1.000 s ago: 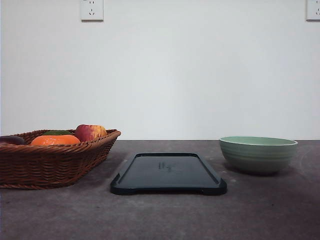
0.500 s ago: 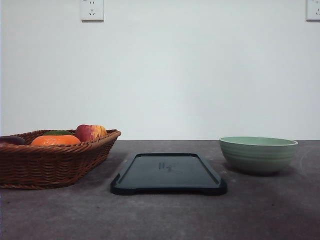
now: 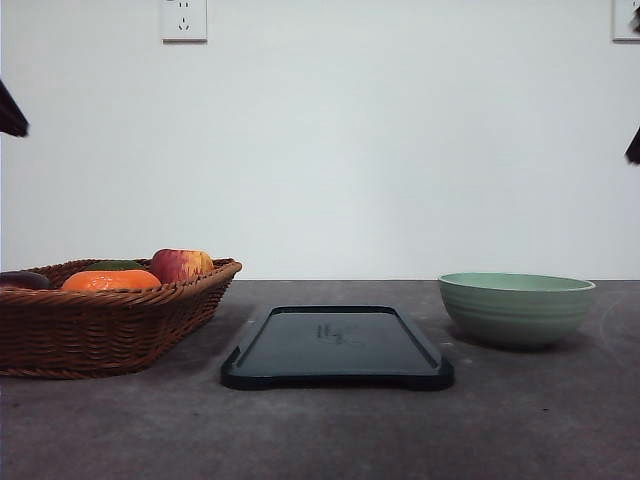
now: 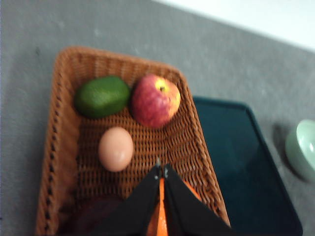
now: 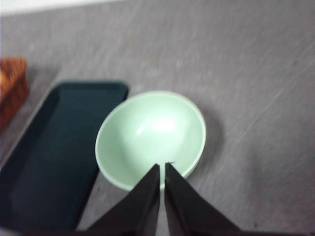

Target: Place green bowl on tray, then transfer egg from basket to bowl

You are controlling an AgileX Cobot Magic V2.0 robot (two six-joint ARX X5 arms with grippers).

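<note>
The green bowl [image 3: 516, 308] stands on the table right of the dark tray [image 3: 337, 346], clear of it. The wicker basket [image 3: 100, 325] sits at the left. In the left wrist view the egg [image 4: 115, 148] lies on the floor of the basket [image 4: 61, 128], and my left gripper [image 4: 161, 170] hangs shut above the basket, just beside the egg, holding nothing. My right gripper [image 5: 162, 167] hovers shut high up to the right of the green bowl [image 5: 150, 137], which is empty. The tray [image 5: 49, 152] lies beside the bowl.
The basket also holds a green avocado [image 4: 101, 96], a red apple [image 4: 155, 100], an orange fruit [image 3: 110, 280] and a dark purple item [image 3: 22, 280]. Dark arm parts show at the upper left edge [image 3: 10, 110] and the right edge [image 3: 634, 147].
Dark arm parts have come into the front view at the upper left and right edges. Bowl, tray and basket have not moved.
</note>
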